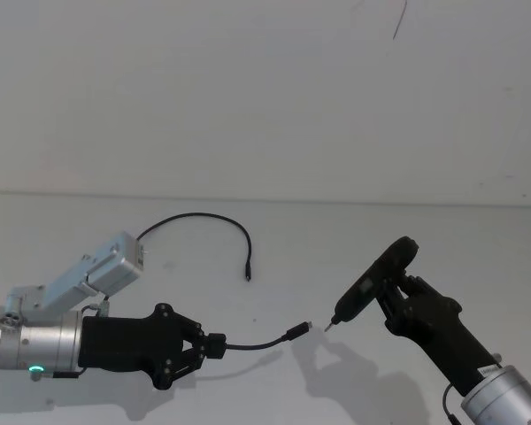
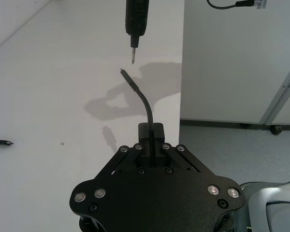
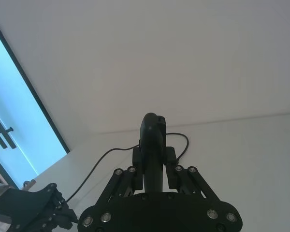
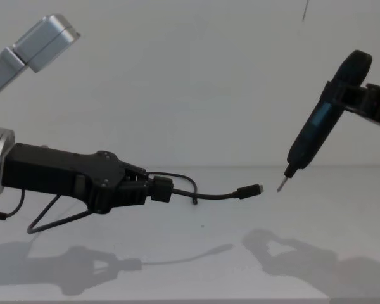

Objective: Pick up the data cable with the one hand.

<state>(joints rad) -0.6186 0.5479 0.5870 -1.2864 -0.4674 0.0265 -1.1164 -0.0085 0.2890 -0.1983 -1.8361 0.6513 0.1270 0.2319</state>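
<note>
My left gripper [image 1: 214,345] is shut on the data cable [image 1: 258,343] close to one end and holds it above the white table. The short free stretch curves rightward to a metal-tipped plug [image 4: 249,189]. The rest of the cable arcs back over the table, and its other plug [image 1: 247,276] lies flat. In the left wrist view the cable [image 2: 145,102] rises from between the closed fingers. My right gripper [image 1: 398,299] is shut on a thick black pen-shaped tool [image 1: 370,282]. The tool's metal tip [image 4: 282,185] points down, a short gap from the held plug.
The table's front edge [image 2: 182,96] drops to a grey floor with partition panels beyond. A silver camera block [image 1: 115,261] sits on my left arm. A plain white wall backs the table. A glass door [image 3: 9,125] appears in the right wrist view.
</note>
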